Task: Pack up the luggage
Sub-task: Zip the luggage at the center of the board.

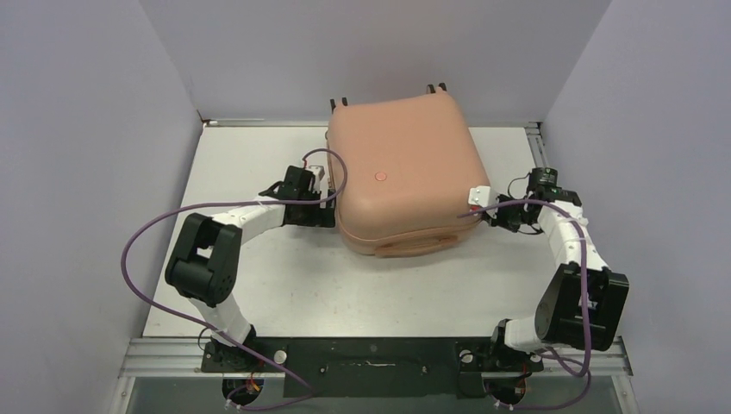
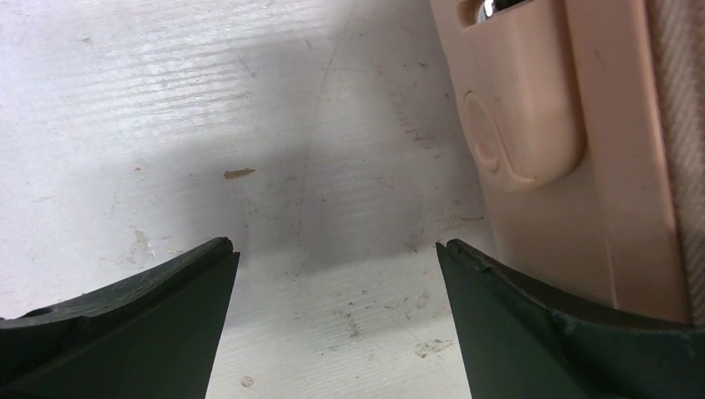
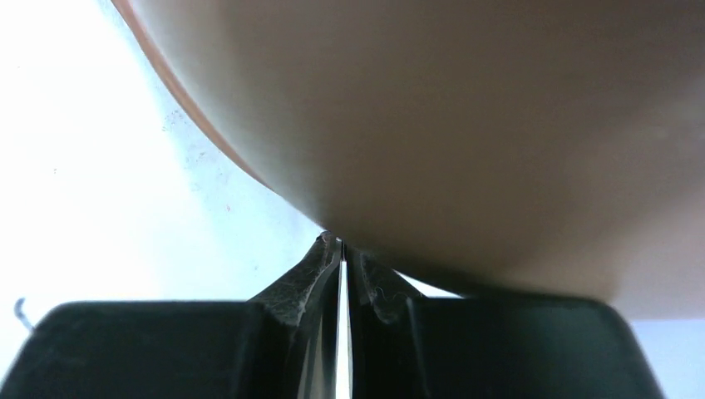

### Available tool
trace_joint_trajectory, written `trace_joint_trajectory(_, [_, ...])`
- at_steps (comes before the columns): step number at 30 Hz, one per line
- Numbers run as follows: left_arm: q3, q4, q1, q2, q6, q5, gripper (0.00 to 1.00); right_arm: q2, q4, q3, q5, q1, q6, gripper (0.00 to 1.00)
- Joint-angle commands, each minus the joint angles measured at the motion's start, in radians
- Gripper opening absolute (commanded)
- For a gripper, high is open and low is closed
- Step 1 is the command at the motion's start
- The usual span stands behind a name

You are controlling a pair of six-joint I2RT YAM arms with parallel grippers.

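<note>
At the near edge of the table (image 1: 259, 285) the two arm bases sit bolted to a metal rail (image 1: 371, 355), with purple cables (image 1: 138, 250) looping out to either side. Both arms reach forward and inward, flanking the suitcase (image 1: 396, 164).

The left gripper (image 1: 328, 203) is spread wide and holds nothing. In its wrist view the left gripper (image 2: 332, 249) frames bare table, and the suitcase (image 2: 540, 125) stands just beside its inner finger; I cannot tell whether they touch. The right gripper (image 1: 484, 211) is pinched fully closed on nothing. Its wrist view shows the closed tips of the right gripper (image 3: 341, 245) meeting the rounded lower curve of the suitcase (image 3: 457, 125) at the case's near right corner.

The suitcase lies flat with its lid down on the far half of the table, a little right of centre, its red logo (image 1: 377, 176) facing up and its wheels (image 1: 435, 87) poking out at the far edge.

The step in hand looks like squaring up or pressing shut a case that already seems closed. To do it well, the open left fingers should brace the left side so the case cannot slide while the right tips push. The shell is hard, curved and probably slick, so a slow push aimed low near the seam should stop the tips from riding up and skidding off.
</note>
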Motion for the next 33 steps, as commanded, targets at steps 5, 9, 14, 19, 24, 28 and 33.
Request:
trace_joint_trajectory(5, [-0.009,0.06,-0.084,-0.059,0.043,0.155,0.96,0.027,0.053,0.135,-0.181,-0.079,0.215,0.08])
trace_joint_trajectory(9, [-0.015,0.066,-0.084,-0.068,0.043,0.158,0.96,0.02,0.07,0.12,-0.268,-0.133,0.247,0.05])
trace_joint_trajectory(14, [-0.016,0.069,-0.079,-0.066,0.043,0.17,0.96,0.014,0.099,0.079,-0.327,-0.187,0.259,0.43])
trace_joint_trajectory(19, [-0.016,0.072,-0.07,-0.056,0.039,0.18,0.96,0.064,0.024,0.084,-0.391,-0.207,0.158,0.53])
trace_joint_trajectory(24, [-0.018,0.073,-0.064,-0.057,0.037,0.184,0.96,0.05,0.166,-0.004,-0.386,-0.244,0.185,0.63])
trace_joint_trajectory(28, [-0.018,0.075,-0.062,-0.053,0.036,0.187,0.96,0.057,0.226,-0.056,-0.413,-0.262,0.193,0.66])
trace_joint_trajectory(33, [-0.017,0.074,-0.062,-0.048,0.036,0.185,0.96,-0.026,0.632,-0.238,-0.413,-0.272,0.468,0.67])
